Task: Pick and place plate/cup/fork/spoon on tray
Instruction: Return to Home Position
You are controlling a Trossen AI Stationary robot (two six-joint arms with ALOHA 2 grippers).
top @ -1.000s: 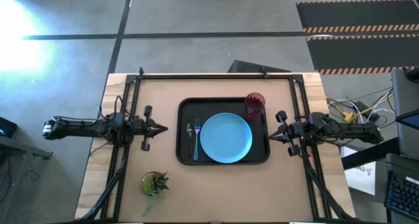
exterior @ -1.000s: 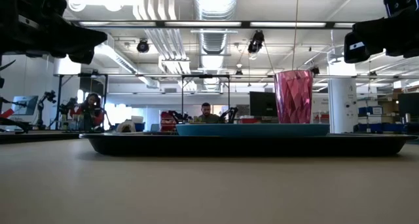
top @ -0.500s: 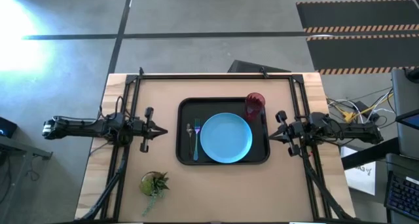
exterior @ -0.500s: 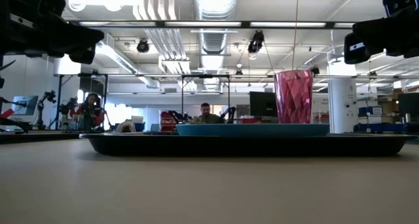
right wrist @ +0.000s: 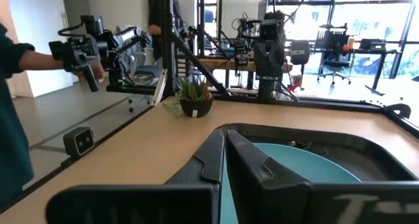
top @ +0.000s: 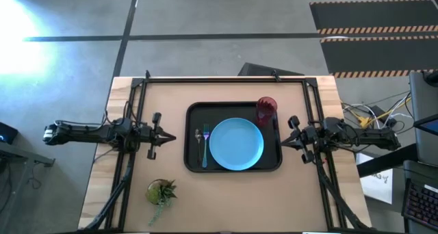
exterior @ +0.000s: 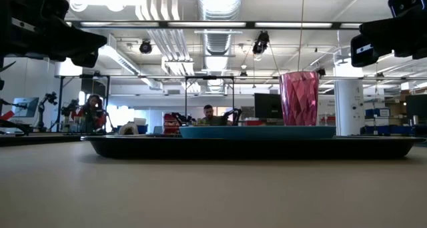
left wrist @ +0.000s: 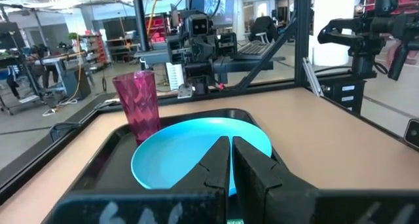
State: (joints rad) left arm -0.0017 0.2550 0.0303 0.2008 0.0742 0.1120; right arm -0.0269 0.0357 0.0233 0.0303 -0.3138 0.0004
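The left gripper (top: 168, 135) hangs above the bare table just left of the tray (top: 193, 113), its 2 fingers (left wrist: 216, 165) pressed together around nothing. The right gripper (top: 282, 141) hangs off the tray's right edge, likewise closed and empty. On the tray, the plate (top: 236, 144) lies in the middle, the fork (top: 204, 148) and spoon (top: 198, 137) lie side by side at its left, and the cup (top: 266, 111) stands upright at the far right corner. A potted plant (top: 161, 191) sits near the table's front left.
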